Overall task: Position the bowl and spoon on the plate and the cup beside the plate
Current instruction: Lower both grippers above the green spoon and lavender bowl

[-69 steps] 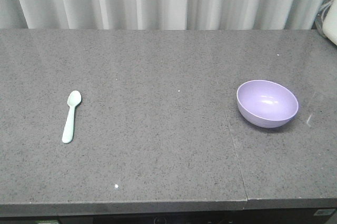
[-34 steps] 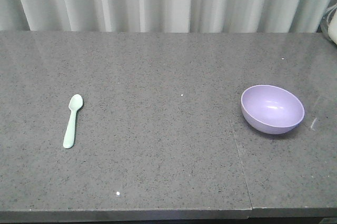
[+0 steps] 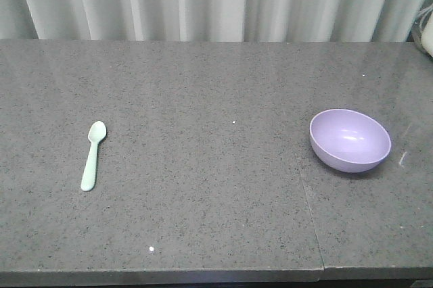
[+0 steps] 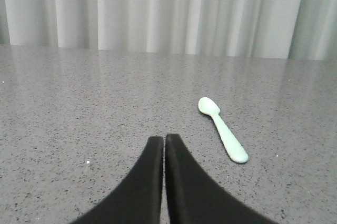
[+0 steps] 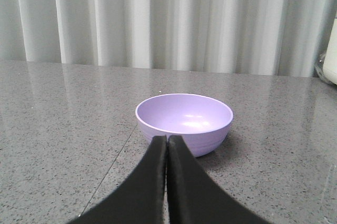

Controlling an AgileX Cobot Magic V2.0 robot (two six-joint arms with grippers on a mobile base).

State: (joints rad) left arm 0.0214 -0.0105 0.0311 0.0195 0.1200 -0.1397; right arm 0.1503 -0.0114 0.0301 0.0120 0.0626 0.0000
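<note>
A pale mint-green spoon (image 3: pixel 92 155) lies flat on the left of the grey counter, head toward the back; it shows again as the spoon (image 4: pixel 223 136) in the left wrist view. My left gripper (image 4: pixel 164 139) is shut with nothing held, its tips short of the spoon and to its left. A lavender bowl (image 3: pixel 350 139) stands upright on the right; in the right wrist view the bowl (image 5: pixel 184 121) sits just beyond my right gripper (image 5: pixel 167 140), which is shut and empty. The plate and the cup are out of view. Neither gripper shows in the front view.
The grey speckled counter (image 3: pixel 203 186) has a seam (image 3: pixel 308 213) running front to back left of the bowl. A pale pleated curtain (image 3: pixel 216 1) hangs behind. A white object (image 3: pixel 426 34) sits at the far right edge.
The front view shifted slightly earlier, so spoon and bowl sit a little lower and to the right in the frame. Nothing has moved in the last half second.
</note>
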